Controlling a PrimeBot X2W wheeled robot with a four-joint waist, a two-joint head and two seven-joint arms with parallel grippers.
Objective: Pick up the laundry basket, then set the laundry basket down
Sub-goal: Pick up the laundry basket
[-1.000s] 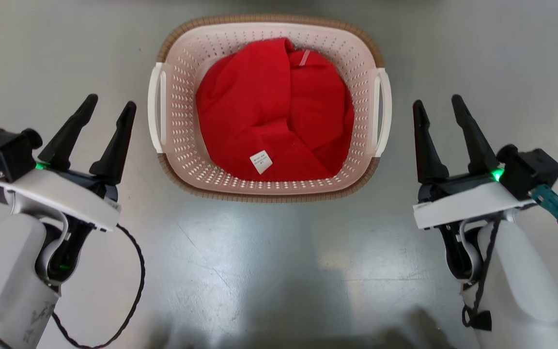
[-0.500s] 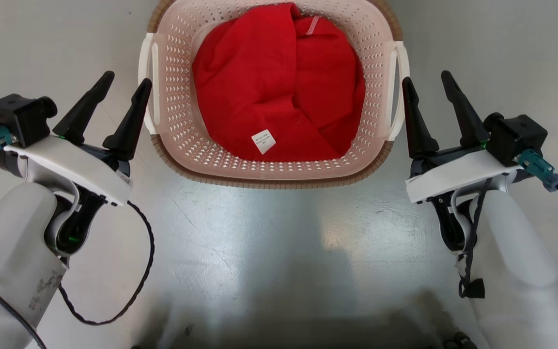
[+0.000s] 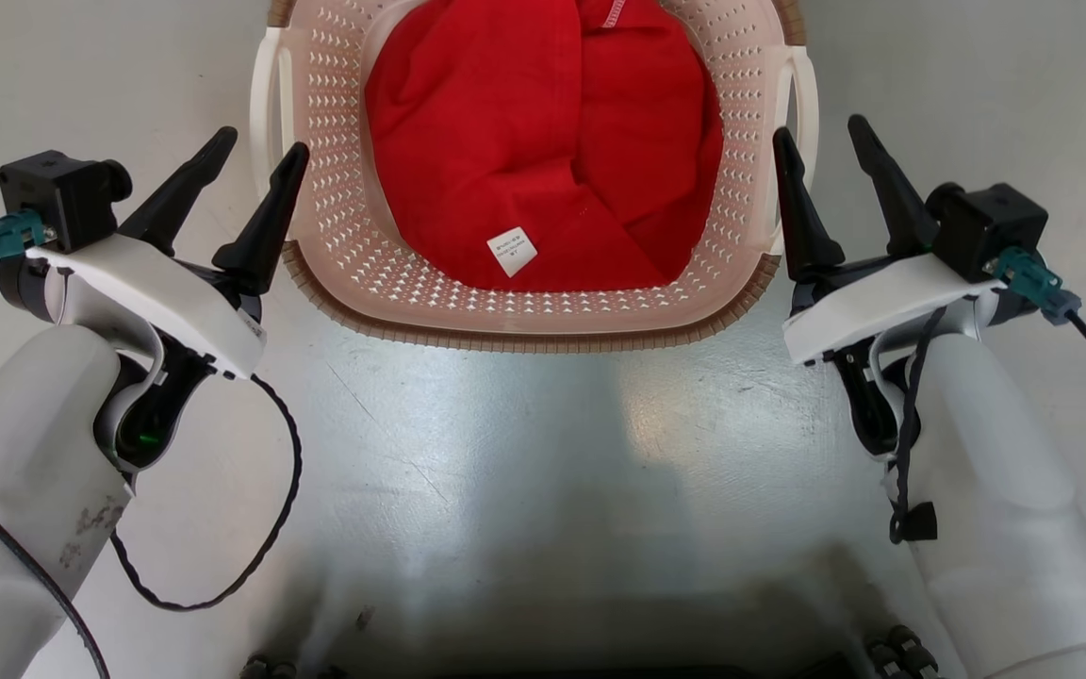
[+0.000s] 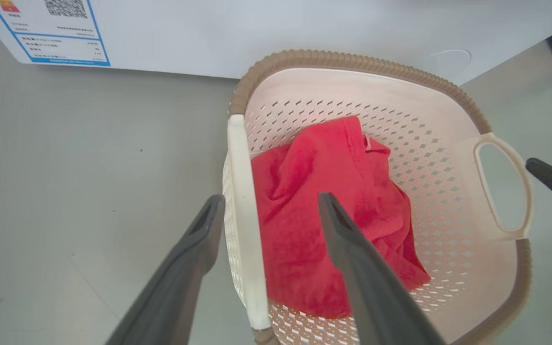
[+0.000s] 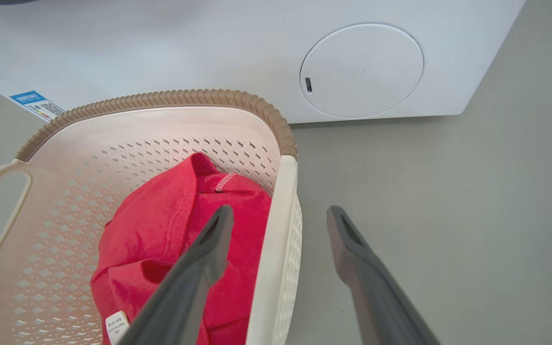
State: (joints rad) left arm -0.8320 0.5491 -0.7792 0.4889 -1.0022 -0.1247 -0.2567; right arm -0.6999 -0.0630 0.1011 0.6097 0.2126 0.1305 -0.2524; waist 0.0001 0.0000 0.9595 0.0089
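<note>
Flanking the laundry basket (image 3: pixel 543 336), left gripper (image 3: pixel 262 141) and right gripper (image 3: pixel 816 126) both gape

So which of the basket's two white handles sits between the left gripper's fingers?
The left handle, seen edge-on between the left gripper's fingers in the left wrist view. The right handle shows its open loop across the laundry basket.
</note>
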